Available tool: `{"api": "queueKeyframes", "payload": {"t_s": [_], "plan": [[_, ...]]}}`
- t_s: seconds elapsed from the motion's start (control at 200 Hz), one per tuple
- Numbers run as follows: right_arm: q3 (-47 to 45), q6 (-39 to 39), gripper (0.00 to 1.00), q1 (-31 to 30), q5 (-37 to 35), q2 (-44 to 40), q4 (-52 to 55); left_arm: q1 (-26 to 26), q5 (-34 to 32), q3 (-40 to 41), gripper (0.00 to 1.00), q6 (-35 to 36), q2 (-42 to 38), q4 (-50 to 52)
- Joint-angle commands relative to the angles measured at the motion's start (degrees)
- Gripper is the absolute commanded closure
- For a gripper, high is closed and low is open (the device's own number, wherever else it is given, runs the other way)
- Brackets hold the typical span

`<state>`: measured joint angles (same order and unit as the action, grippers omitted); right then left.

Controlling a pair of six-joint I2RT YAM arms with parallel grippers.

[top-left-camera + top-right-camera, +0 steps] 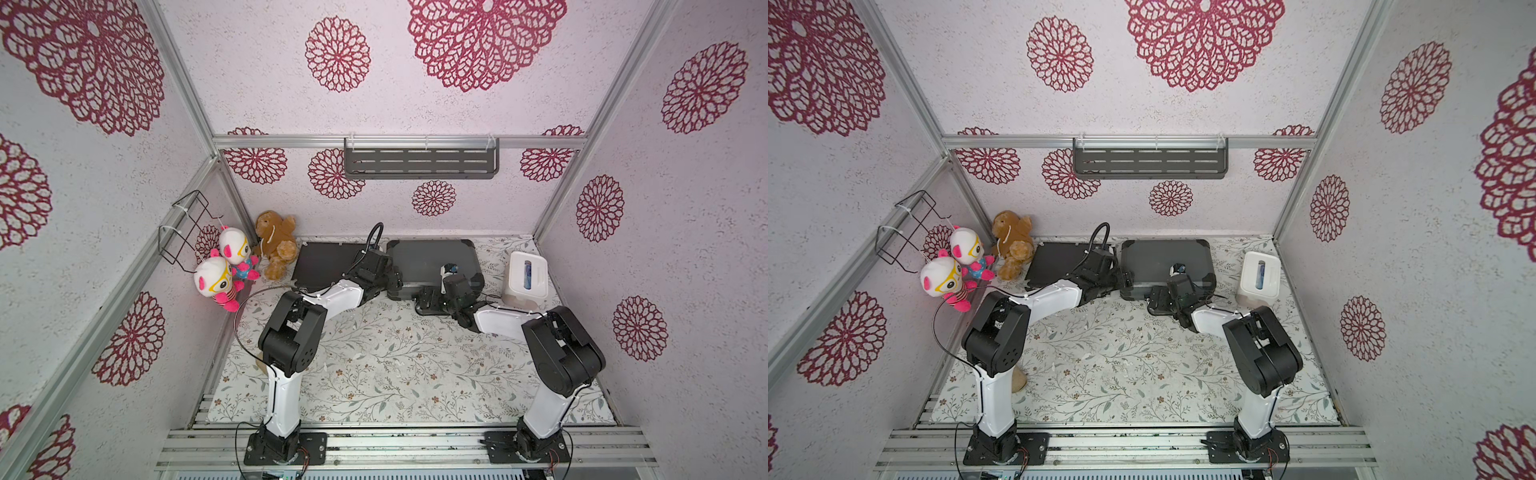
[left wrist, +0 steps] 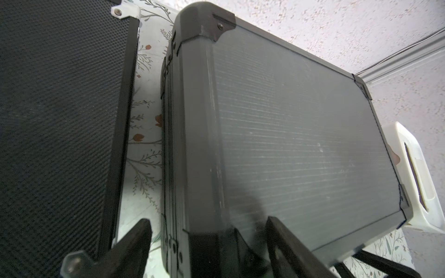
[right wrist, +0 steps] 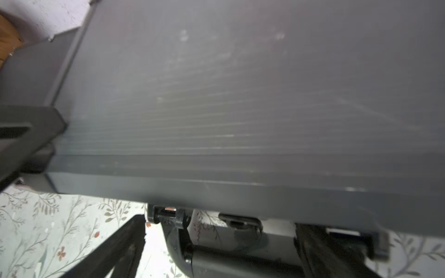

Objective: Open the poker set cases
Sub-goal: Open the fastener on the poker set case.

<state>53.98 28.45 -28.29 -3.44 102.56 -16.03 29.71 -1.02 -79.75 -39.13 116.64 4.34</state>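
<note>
Grey case [image 1: 432, 259] lies flat on the tabletop [image 1: 395, 365], lid down. The flat black case [image 1: 324, 262] sits just beside it, also shut, with a thin strip of tabletop between them. The white tissue box [image 1: 527, 279] stands on the grey case's other side. Left hand [image 2: 208, 223] is spread, fingers straddling the grey case's near corner. Right hand [image 3: 219, 223] is spread wide at its front edge, a finger either side of the handle [image 3: 240, 255].

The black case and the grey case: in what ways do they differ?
The black case is thin; the grey case is thicker. The black case has a dotted skin, the grey case fine ribs. Both lie flat, shut, side by side.
</note>
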Motion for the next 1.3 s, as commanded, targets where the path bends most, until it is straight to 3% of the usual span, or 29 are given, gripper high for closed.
{"api": "queueKeyframes", "payload": {"t_s": [0.0,0.485,0.796,1.091,1.296], "plan": [[2.6,1.75,0.01,-0.08,1.95,1.49,-4.32,1.06,-0.76,2.31,0.22,2.07,4.19,14.44],[4.47,-4.18,0.01,-6.6,0.01,-0.72,-6.34,1.18,-0.2,2.49,0.23,1.77,4.18,14.46],[-0.66,-6.95,0.01,-10.53,-2.0,-5.61,-5.2,1.22,-0.38,2.5,0.23,1.69,4.1,14.58],[-6.19,-5.06,0.01,-10.0,-11.64,-10.32,-2.93,1.32,-0.52,2.59,0.23,1.65,4.04,14.49],[-0.78,0.36,0.01,-5.35,-4.95,-5.53,2.27,1.56,-0.48,2.58,0.23,1.69,4.03,14.63]]}}
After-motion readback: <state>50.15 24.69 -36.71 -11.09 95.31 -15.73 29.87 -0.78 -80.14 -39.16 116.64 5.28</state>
